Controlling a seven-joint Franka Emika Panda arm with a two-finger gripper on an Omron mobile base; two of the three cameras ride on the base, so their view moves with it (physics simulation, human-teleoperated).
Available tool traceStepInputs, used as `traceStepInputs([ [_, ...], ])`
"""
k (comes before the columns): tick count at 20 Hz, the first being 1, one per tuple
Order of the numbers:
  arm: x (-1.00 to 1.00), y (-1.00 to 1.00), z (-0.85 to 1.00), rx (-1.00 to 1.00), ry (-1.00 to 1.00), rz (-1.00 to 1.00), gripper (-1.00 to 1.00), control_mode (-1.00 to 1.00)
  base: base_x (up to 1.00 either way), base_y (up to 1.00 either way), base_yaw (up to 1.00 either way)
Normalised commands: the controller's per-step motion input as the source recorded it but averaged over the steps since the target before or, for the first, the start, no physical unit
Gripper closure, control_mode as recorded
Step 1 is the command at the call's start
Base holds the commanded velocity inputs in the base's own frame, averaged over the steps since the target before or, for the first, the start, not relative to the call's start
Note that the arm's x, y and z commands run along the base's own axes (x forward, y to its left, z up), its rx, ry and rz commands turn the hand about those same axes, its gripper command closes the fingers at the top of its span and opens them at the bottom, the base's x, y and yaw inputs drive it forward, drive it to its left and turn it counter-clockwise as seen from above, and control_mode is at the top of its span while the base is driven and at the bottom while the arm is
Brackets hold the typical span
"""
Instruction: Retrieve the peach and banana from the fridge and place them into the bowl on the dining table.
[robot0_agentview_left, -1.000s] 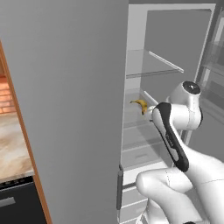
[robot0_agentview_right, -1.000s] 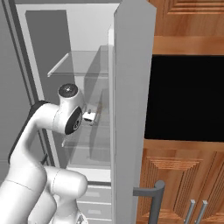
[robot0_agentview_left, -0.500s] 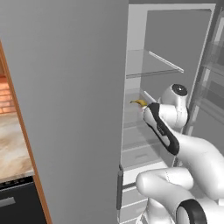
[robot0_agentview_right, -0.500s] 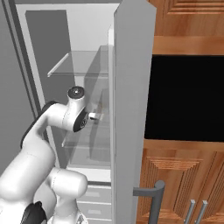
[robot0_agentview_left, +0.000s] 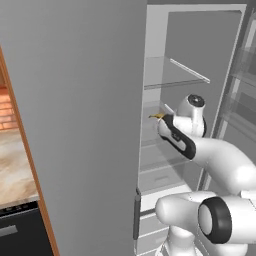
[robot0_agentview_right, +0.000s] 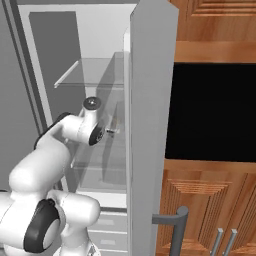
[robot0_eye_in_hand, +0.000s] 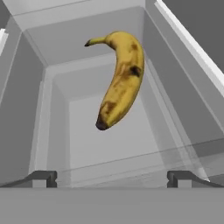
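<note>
Yellow with brown blotches and dark tips, the banana (robot0_eye_in_hand: 119, 78) lies on a glass shelf (robot0_eye_in_hand: 131, 148) inside the open fridge (robot0_agentview_left: 200, 60), just ahead of the gripper (robot0_eye_in_hand: 112, 178). Its two fingertips (robot0_eye_in_hand: 41, 178) stand wide apart and hold nothing, not touching the fruit. From the left base view, the banana's end (robot0_agentview_left: 156, 116) pokes out beside the white arm (robot0_agentview_left: 200, 145).

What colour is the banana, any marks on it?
Yellow with brown-black blotches and dark tips; the banana shows best in the hand view.
</note>
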Motion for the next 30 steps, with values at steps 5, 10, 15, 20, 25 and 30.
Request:
traceStepInputs([
  [5, 0.34, 0.0, -0.03, 0.0, 0.0, -0.05, -1.0, -1.0, 0.0, 0.0, 0.0],
  [10, 0.31, 0.0, -0.22, 0.0, 0.0, -0.05, -1.0, -1.0, 0.0, 0.0, 0.0],
  [15, 0.31, 0.0, -0.28, 0.0, 0.0, -0.04, -1.0, -1.0, 0.0, 0.0, 0.0],
  [20, 0.31, 0.0, -0.25, 0.0, 0.0, -0.01, -1.0, -1.0, 0.0, 0.0, 0.0],
  [25, 0.34, 0.0, -0.06, 0.0, 0.0, -0.01, -1.0, -1.0, 0.0, 0.0, 0.0],
  [30, 0.13, 0.0, -0.5, 0.0, 0.0, -0.01, -1.0, -1.0, 0.0, 0.0, 0.0],
])
